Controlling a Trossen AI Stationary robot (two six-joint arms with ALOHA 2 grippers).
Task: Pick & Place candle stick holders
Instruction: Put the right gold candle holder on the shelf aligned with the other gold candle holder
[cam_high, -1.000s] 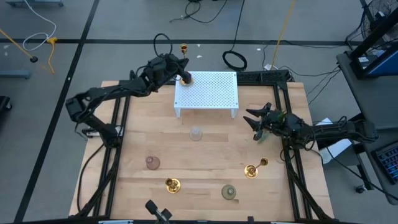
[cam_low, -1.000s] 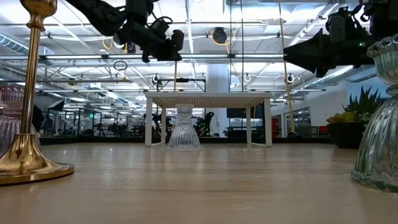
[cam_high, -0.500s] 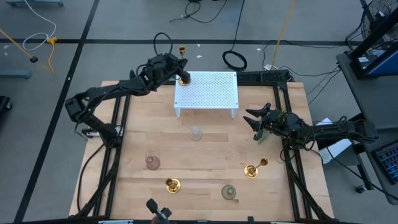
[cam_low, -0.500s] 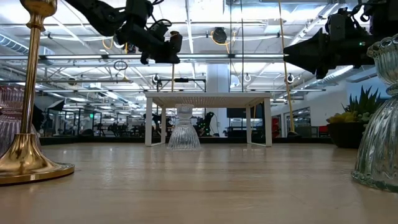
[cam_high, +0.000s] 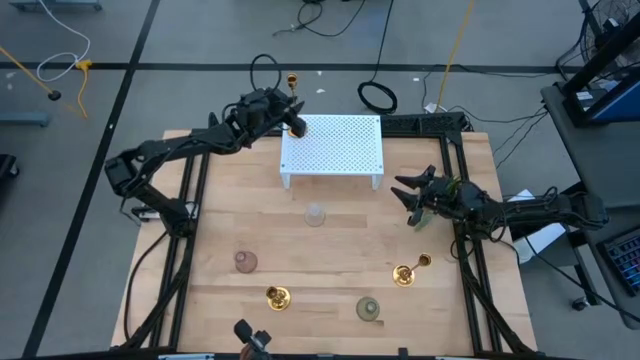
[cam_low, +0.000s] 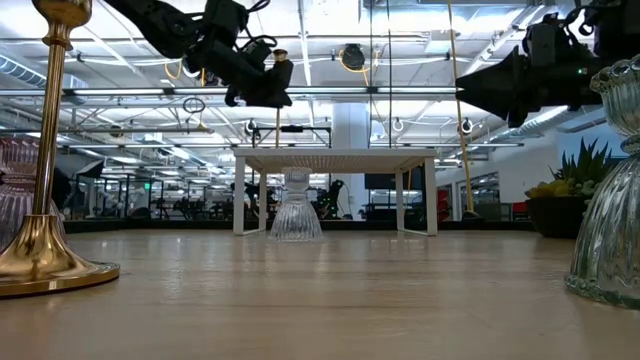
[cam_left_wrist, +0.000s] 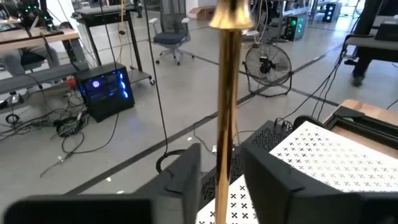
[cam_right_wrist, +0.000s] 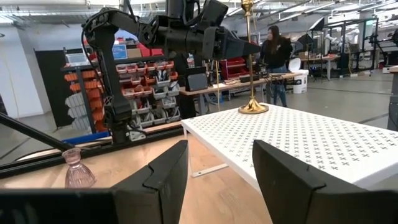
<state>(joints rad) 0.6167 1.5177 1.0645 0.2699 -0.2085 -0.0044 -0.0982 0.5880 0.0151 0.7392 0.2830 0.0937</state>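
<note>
The left gripper (cam_high: 297, 124) has parted its fingers around the tall gold candlestick (cam_right_wrist: 251, 59), which now stands free on the far left corner of the white perforated stand (cam_high: 340, 148); that placement looks complete. From above, the stem is hard to make out. The right gripper (cam_high: 408, 188) hovers open and empty over the table (cam_high: 330, 260). 2 gold and 3 glass holders remain on the wood. Behind are shelves, desks, a standing person (cam_right_wrist: 274, 48).
</note>
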